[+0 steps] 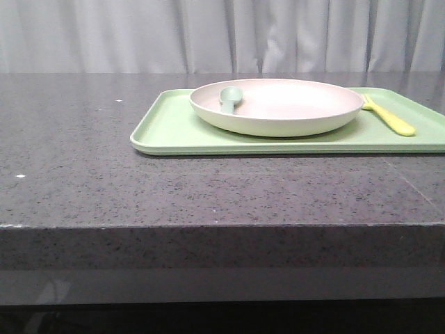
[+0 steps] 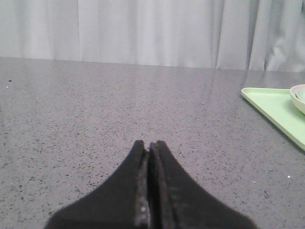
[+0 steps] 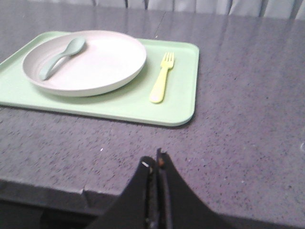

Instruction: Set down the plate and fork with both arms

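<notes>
Nearest the lens in the left wrist view: left gripper (image 2: 150,145), black fingers pressed together, nothing between them, hovering over bare speckled grey table (image 2: 95,119). Likewise in the right wrist view: right gripper (image 3: 153,160), fingers closed tip to tip, empty, above the table's near edge and apart from the tray.

Beyond, resting on the light-green tray (image 1: 167,129): the plate (image 1: 278,108), cream, round, shallow, raised rim, sitting flat and covering the middle of the tray. Seen from the right wrist (image 3: 90,71), toward one end of the tray (image 3: 181,102), with green margin showing at the sides and front. Only a sliver of plate rim (image 2: 298,95) and a tray corner (image 2: 271,107) visible at the edge of the left wrist view.

Just beside the plate, on the tray's right-hand part: the fork (image 1: 389,116), pale yellow, lying flat, tines pointing away from the robot, handle toward it. Close to the plate rim but apart from it in the right wrist view (image 3: 161,78).

Inside the plate, at its left side: grey-green spoon (image 1: 230,97), bowl up against the far left rim, handle slanting toward the robot (image 3: 59,57).

Behind the table, pale pleated curtain (image 1: 222,35) across the whole background.

No brand, label or writing legible on any item
</notes>
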Robot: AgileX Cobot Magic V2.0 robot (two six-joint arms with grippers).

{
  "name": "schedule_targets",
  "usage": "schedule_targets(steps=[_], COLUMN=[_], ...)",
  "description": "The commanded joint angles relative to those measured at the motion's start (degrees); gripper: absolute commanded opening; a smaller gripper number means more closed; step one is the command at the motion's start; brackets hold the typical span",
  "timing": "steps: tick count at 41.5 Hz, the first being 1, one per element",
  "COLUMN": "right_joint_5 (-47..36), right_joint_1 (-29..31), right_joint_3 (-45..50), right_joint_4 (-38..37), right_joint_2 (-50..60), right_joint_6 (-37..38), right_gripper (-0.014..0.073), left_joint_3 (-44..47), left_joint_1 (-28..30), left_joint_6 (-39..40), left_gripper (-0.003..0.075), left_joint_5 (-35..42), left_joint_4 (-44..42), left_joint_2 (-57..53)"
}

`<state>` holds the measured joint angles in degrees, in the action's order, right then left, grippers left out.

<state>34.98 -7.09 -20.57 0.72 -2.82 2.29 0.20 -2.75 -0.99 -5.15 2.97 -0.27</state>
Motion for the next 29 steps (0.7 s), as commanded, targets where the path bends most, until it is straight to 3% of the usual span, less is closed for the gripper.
schedule_targets(steps=[1,16,29], right_joint_5=[-15.3,-34.2,-35.0], right_joint_1=[2.9,6.4,6.2], right_joint_3=[6.4,21.8,21.8], right_joint_4=[-0.2,1.4,0.6], right_joint_2=[2.4,4.3,4.4], right_joint_6=[-0.6,-0.5,-0.6], right_gripper=[-0.0118,-0.0118,-0.0118], left_joint_3=[0.4,0.4,0.4], left_joint_1=[-0.5,-0.5,-0.5], left_joint_6=[0.4,0.4,0.4], left_gripper=[-0.002,-0.002,-0.002], left_joint_5=[5.1,5.1,5.1], left_joint_4=[0.5,0.5,0.5], left_joint_2=[-1.4,-1.4,-1.4])
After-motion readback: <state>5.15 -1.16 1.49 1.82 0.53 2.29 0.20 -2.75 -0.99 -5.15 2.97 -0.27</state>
